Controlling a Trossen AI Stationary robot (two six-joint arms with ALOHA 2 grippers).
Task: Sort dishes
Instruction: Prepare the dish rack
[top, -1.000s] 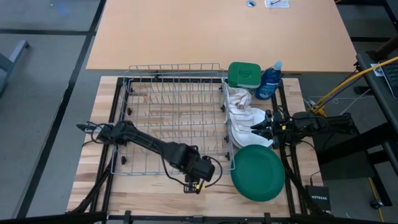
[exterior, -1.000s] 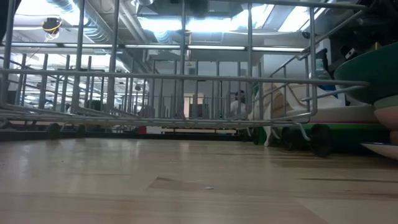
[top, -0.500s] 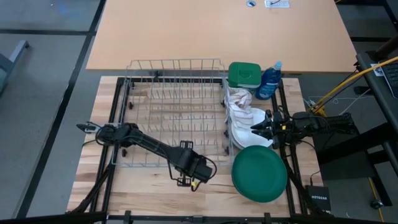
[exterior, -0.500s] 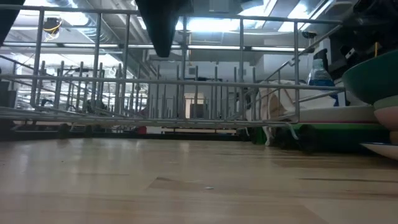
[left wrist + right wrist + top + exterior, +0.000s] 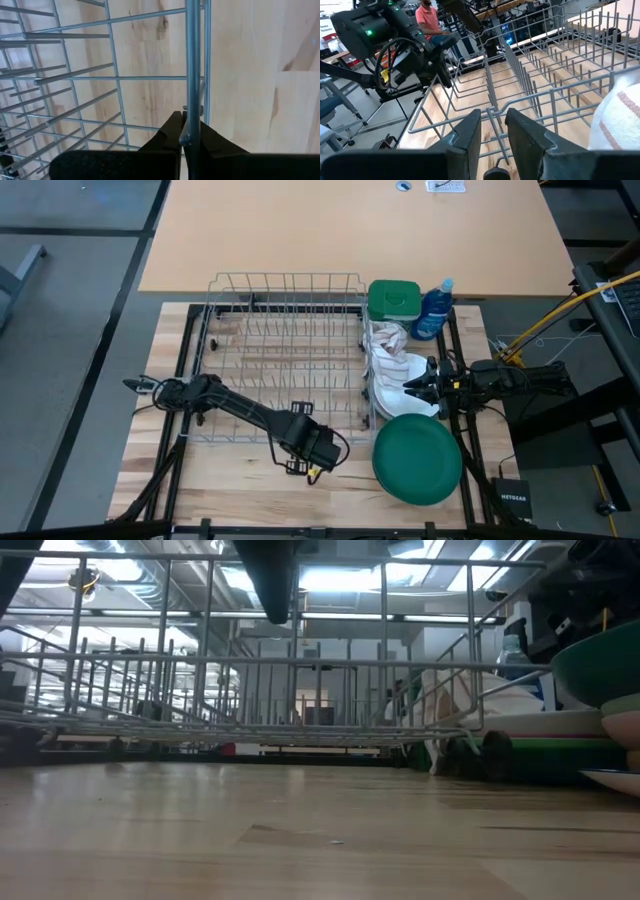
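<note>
Dragged farther up the desk (image 5: 150, 480), the wire rack (image 5: 285, 355) sits empty with left gripper (image 5: 189, 137) clenched on its rim, right gripper (image 5: 492, 131) not grasping it, dark green plate (image 5: 417, 457) and stack unsorted.

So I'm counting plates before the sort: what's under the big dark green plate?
The dark green plate tops a stack. In the low view a light green rim and a white plate edge show below it. Anything else there is covered, so no full count.
</note>
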